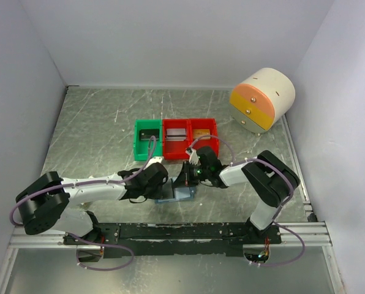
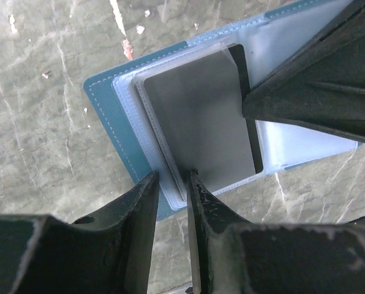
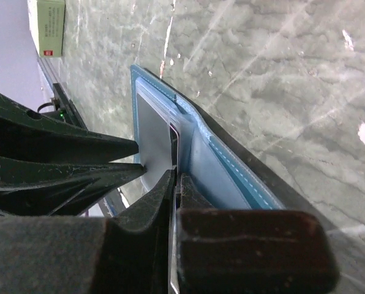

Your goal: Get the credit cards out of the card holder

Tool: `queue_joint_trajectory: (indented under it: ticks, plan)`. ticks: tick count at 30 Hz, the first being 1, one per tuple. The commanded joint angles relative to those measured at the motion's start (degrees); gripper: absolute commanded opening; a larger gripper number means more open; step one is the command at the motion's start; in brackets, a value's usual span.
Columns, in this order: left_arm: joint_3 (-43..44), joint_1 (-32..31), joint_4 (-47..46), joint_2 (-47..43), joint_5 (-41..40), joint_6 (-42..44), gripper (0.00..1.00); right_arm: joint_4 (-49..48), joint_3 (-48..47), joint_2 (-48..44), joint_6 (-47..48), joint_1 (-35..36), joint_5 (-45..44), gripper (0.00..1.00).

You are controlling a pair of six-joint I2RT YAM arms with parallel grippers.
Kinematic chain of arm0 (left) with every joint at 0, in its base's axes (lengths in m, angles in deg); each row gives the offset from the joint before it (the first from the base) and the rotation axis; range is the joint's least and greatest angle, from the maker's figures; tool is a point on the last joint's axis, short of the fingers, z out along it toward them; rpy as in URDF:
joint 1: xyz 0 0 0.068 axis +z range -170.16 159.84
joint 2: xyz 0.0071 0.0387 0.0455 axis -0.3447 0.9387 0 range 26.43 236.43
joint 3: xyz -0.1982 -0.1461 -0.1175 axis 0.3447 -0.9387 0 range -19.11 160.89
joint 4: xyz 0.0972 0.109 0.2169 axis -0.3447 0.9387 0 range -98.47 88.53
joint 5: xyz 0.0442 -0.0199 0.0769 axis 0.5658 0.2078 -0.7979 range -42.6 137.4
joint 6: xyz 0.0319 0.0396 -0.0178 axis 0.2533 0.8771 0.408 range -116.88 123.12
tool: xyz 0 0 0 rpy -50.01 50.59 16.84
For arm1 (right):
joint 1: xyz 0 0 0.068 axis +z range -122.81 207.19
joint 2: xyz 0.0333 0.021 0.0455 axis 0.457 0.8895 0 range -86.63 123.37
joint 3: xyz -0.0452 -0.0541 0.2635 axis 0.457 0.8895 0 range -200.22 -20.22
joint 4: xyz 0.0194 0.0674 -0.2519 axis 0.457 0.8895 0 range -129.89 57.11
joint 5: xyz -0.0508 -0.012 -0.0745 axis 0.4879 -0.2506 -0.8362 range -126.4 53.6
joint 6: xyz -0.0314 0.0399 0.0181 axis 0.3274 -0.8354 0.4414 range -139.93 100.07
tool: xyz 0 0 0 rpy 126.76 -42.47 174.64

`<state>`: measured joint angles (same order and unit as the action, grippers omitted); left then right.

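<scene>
Card holder [image 2: 106,101] lies open and flat on the desk [image 2: 41,122], between the two arms and near the row of bins [image 1: 176,151], with its clear sleeves [image 2: 126,98] facing up. One grey credit card [image 2: 201,122] is visible inside the top sleeve; I cannot tell whether further cards sit beneath it. Left gripper [image 2: 172,195]: fingers part open and resting at one edge of the card holder, with nothing clamped between them, which I judge is meant to anchor it. Right gripper [image 3: 175,182]: fingers brought fully together at an adjoining edge of the card. In the right wrist view a thin edge runs into the seam between them, but I cannot confirm that it is the card rather than the sleeve lip. Step in hand, in my judgement: extraction of the first card. The task is at an early stage, since the card sits almost wholly in its pocket. The next move calls for a straight pull by the right gripper along the plane of the sleeve and out through its mouth, with the left fingers kept in place. Risk noted: if the pinch has missed, the fingers will slide off empty; if it has taken the sleeve as well, the whole card holder will drag.
</scene>
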<state>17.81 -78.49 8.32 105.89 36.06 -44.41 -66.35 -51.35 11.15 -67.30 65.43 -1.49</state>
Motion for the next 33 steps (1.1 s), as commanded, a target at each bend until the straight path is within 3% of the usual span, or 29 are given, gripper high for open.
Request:
queue_joint_trajectory:
  ticks: [1, 10, 18, 24, 30, 33]
  plan:
    - [-2.73, -0.78, 4.58, 0.84, 0.91, -1.62, 0.35, -2.43, -1.33, 1.11, 1.07, 0.37, 2.05, 0.00]
    - [-3.18, -0.74, 5.21, 2.51, -1.67, -2.56, 0.36, 6.65, -0.09, -1.80, 8.12, -3.32, 0.96, 0.00]
    - [-3.62, -0.74, 5.15, 1.81, -1.89, -2.35, 0.36, 7.64, 0.85, -3.73, 8.80, -4.84, 0.78, 0.00]
    - [-3.31, -0.74, 5.00, 0.72, -1.93, -2.04, 0.36, 4.27, 0.80, -4.29, 5.54, -1.91, 1.37, 0.27]
    - [-2.85, -0.74, 5.06, 0.64, -1.84, -2.02, 0.36, 6.31, -2.39, -0.08, 5.20, 1.47, -2.44, 0.29]
    - [-2.92, -0.74, 5.17, 0.53, -1.93, -2.12, 0.36, 6.90, -2.91, 0.18, 5.34, 1.97, -3.71, 0.25]
